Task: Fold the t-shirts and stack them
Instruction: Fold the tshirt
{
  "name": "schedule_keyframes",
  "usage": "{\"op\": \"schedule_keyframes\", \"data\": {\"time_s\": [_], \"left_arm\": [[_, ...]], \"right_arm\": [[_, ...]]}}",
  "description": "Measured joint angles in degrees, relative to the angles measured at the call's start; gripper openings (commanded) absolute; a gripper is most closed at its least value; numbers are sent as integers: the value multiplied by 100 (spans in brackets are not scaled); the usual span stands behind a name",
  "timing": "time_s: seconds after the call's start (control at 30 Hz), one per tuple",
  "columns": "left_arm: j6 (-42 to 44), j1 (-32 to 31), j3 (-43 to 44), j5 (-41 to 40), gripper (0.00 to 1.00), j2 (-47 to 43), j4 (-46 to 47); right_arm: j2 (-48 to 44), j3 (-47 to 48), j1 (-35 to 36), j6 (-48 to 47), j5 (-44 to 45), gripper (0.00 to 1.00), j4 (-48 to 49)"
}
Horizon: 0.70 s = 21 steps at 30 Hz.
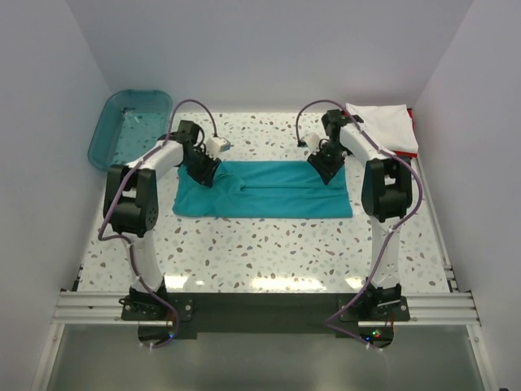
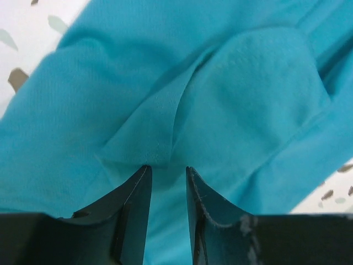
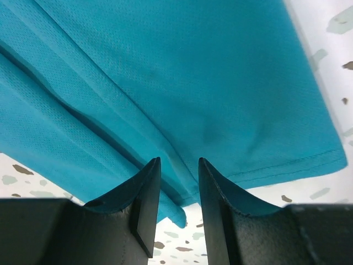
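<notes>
Folding looks barely begun: the teal-blue t-shirt lies mid-table as a long band, with its crosswise folds probably still to do. The white t-shirt and red t-shirt sit stacked at one o'clock. The left gripper and right gripper stand at the band's far corners, jaws narrowly apart and apparently clamping nothing.

No readable text, label or number appears, so far as visible.

Teal t-shirt folded lengthwise, central; white t-shirt atop red t-shirt, far right.
</notes>
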Motion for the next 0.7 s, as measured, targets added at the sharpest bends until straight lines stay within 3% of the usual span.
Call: {"op": "schedule_keyframes", "data": {"time_s": [0.2,0.37,0.7], "left_arm": [[-136,-153,778,-151,35,769,83],[-247,-195,1270,-212,40,855,378],[-682,-199,284,-507,43,-304,1091]], "right_arm": [[0,-321,0,-15,15,37,48],[-2,-503,0,-50,22,36,63],[-2,-179,0,-68,63,34,105]]}}
